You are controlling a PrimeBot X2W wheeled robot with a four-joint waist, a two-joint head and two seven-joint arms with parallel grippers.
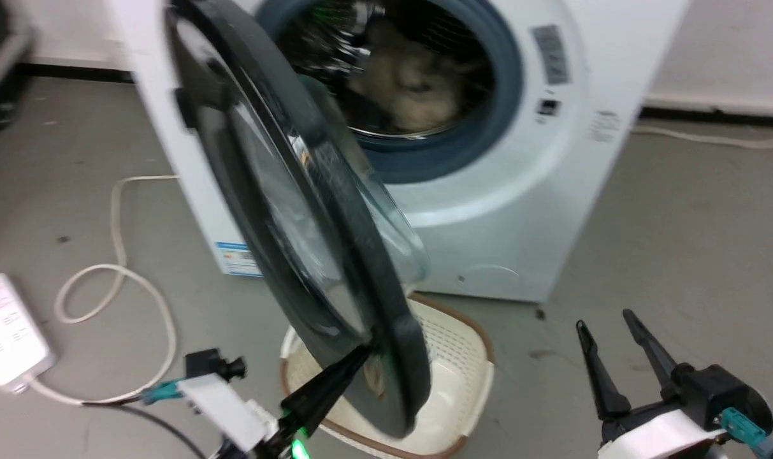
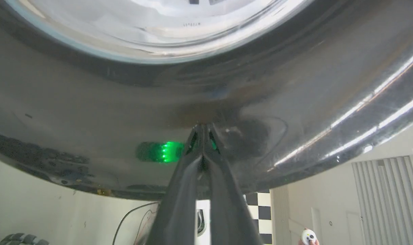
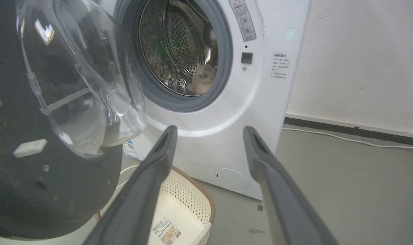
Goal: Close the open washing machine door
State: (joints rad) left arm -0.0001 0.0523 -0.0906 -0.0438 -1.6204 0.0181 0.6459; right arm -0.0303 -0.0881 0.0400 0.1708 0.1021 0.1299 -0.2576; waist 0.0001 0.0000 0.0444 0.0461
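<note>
Laundry basket [image 1: 469, 357]: white perforated plastic, brown rim, on the grey floor [image 1: 679, 242] just beyond the tips of the left gripper [image 1: 362, 352], well left of the right gripper [image 1: 604, 320]; printed label [image 3: 167, 231] on its bottom. Power strip [image 1: 7, 331]: white, far left of the left gripper. Looped white cable [image 1: 115, 217]: between the two. Second cable [image 3: 329, 136]: along the black baseboard [image 3: 329, 125], beyond the right gripper. Beige soft item [image 1: 405, 83]: well ahead, between both grippers.

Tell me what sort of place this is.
Probably a laundry corner in a lab or utility room: a white front-loading washing machine stands on a grey floor, a laundry basket sits before it, and a power strip trails loose cable.
</note>
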